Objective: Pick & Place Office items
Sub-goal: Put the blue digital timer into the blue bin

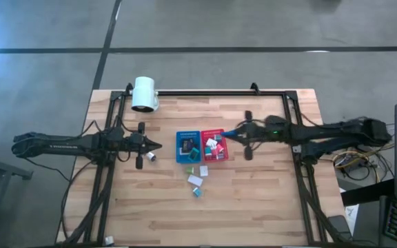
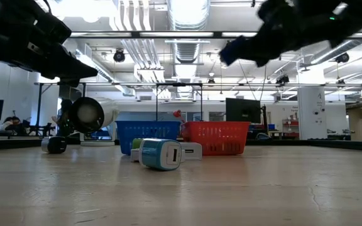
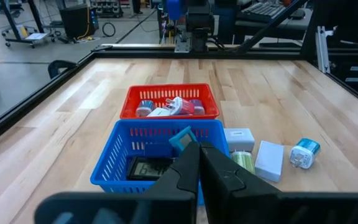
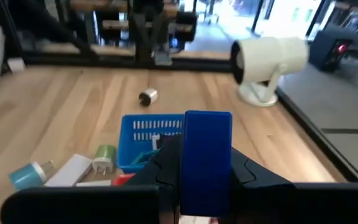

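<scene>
Dark and stretched nearly level above pale wooden table (image 1: 253, 200): left arm reaching in from 9 o'clock, left gripper (image 1: 156, 145) halted short of blue perforated plastic tray (image 1: 179, 158), fingers pressed together on nothing. Opposite, from 3 o'clock, right arm equally flat, right gripper (image 1: 227, 133) poised at the far corner of red perforated plastic tray (image 1: 213, 157), fingers narrowed onto flat blue rectangular block (image 4: 207, 158).

Side by side at table centre, blue tray and red one, touching. Inside the blue: black item with a grey display (image 3: 146, 168) and a teal piece (image 3: 180, 139). Inside the red: jumble of white, pink and teal items (image 3: 169, 108). Loose at 6 o'clock of the trays: white square block (image 3: 239, 137), green cylinder (image 3: 243, 160), white flat block (image 3: 270, 160), teal-and-white plug-like block (image 3: 304, 153). At 9 o'clock of the blue tray, beneath the left gripper, small dark-and-silver cylinder (image 1: 149, 156). At 11 o'clock, big white cylinder on a stand (image 1: 144, 94), lying sideways.

Seen only through the right wrist camera: blue block upright between the fingers, a detail reduced to a speck from overhead. Only at table height: both grippers hanging well clear of the tabletop, teal-and-white block nearest the lens. Only through the left wrist camera: contents of each tray sorted out plainly.
</scene>
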Action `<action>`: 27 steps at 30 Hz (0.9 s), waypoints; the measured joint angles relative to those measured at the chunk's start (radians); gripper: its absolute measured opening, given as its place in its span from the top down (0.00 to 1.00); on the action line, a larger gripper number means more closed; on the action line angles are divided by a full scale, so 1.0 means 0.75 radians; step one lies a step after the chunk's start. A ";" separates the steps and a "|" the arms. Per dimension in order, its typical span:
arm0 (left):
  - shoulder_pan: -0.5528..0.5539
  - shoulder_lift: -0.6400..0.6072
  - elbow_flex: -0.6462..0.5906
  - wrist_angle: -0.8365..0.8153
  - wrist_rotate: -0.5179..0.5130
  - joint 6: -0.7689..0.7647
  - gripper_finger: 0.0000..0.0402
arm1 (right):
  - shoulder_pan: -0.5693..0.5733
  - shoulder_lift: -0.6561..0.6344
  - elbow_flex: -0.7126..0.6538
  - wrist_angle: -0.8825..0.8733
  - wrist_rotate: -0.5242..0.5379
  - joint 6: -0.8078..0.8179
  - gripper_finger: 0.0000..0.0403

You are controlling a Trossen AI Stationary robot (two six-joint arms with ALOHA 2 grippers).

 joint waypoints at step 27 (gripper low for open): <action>0.000 0.000 -0.001 -0.004 0.002 -0.006 0.96 | 0.044 1.192 1.202 -0.822 -0.300 -0.228 0.89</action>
